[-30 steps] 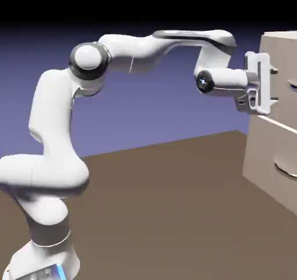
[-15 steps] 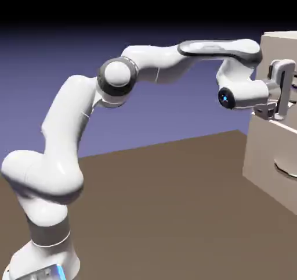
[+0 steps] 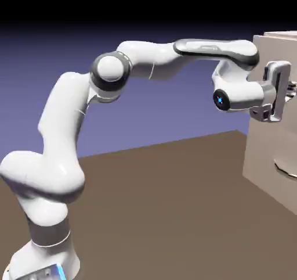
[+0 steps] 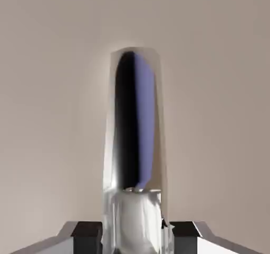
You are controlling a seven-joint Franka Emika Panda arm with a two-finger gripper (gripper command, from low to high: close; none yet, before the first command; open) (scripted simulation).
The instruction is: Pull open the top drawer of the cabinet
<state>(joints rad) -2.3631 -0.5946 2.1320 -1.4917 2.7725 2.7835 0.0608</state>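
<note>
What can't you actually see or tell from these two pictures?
- Exterior view: most of the cabinet is cut off by the right edge, and the gripper hides the handle.
- Hand view: the handle fills the middle; the top drawer shows as plain beige, its edges out of frame.

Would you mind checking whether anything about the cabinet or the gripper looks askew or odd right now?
Nothing stands out. The gripper is squarely at the top drawer of the cabinet. In the hand view the handle runs straight between the fingers, centred against the plain beige front. No damage or tilt shows.
</note>
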